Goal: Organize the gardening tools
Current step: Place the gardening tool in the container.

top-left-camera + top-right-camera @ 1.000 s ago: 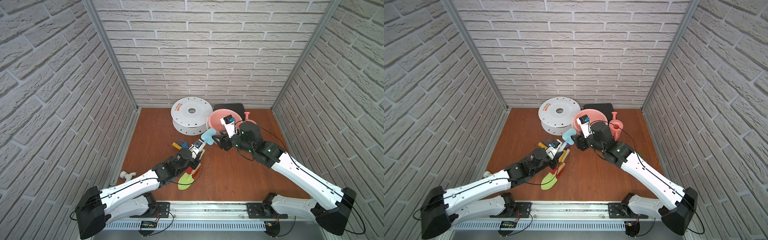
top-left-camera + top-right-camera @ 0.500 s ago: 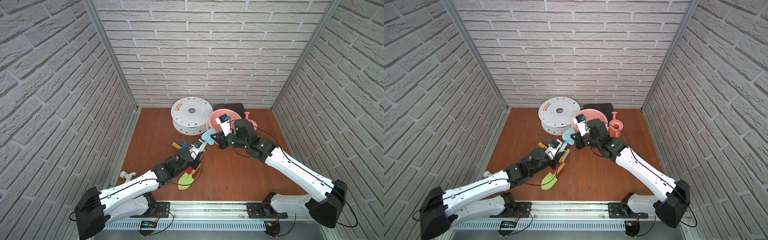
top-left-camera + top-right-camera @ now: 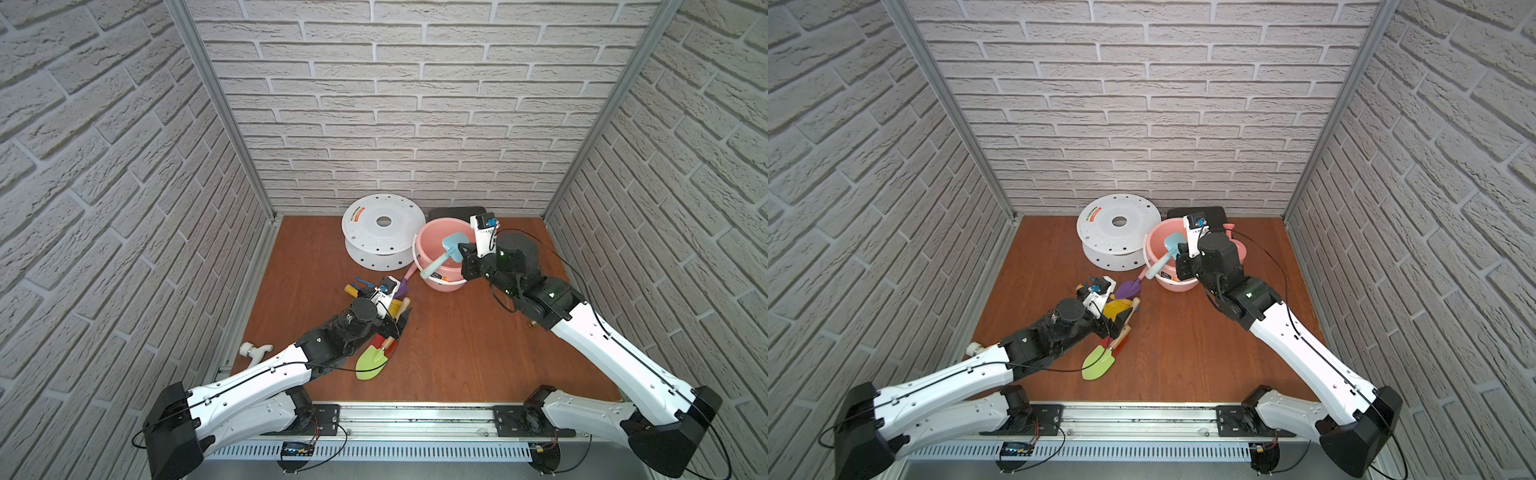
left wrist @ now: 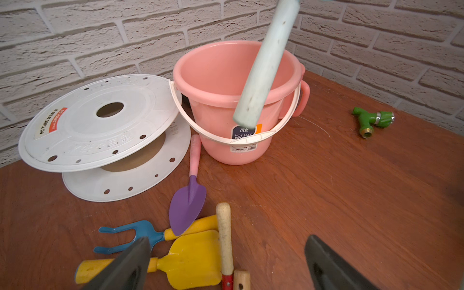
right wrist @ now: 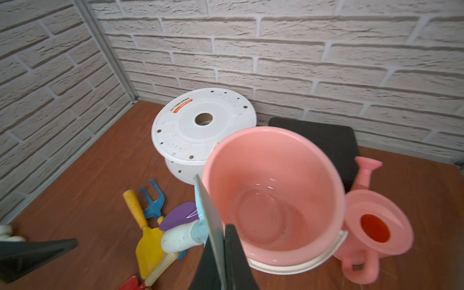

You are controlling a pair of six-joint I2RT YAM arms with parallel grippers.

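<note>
**A:** Top views first. What's new?
**B:** Handover's done. In both top views the right hand [image 3: 462, 250] is clamped on the blade of the pale-blue trowel [image 3: 451, 243]. A second ago that trowel hung between the two arms. Now its blade sits over the pink bucket [image 3: 440, 284], handle poking out past the rim toward the pile.
**A:** Left arm?
**B:** The left hand [image 3: 1119, 321] has let go, fingers apart. It's well above the pile on the desk [image 3: 1183, 353]: yellow scoop [image 3: 1116, 309], purple trowel [image 3: 1128, 287], green spade [image 3: 1098, 365] nearest the rail.
**A:** Left wrist?
**B:** Same story. The fingers [image 4: 125, 266] are wide apart and grip nothing. Below them lie the blue claw fork [image 4: 130, 234], the scoop and the purple trowel. The pale-blue handle hangs in the air across the front of the bucket, touching nothing that I can see.
**A:** Right wrist?
**B:** Fingers pinched flat on the blade, seen edge-on. The bucket below is empty. The pink watering can [image 5: 376, 226] is just beside it; can't tell if they touch.
**A:** Meaning for the task?
**B:** My read: first tool is about to go in, none stored yet. Release looks next. The handle overhangs the rim, so it could tip out. Left is free for the next pick.
</note>
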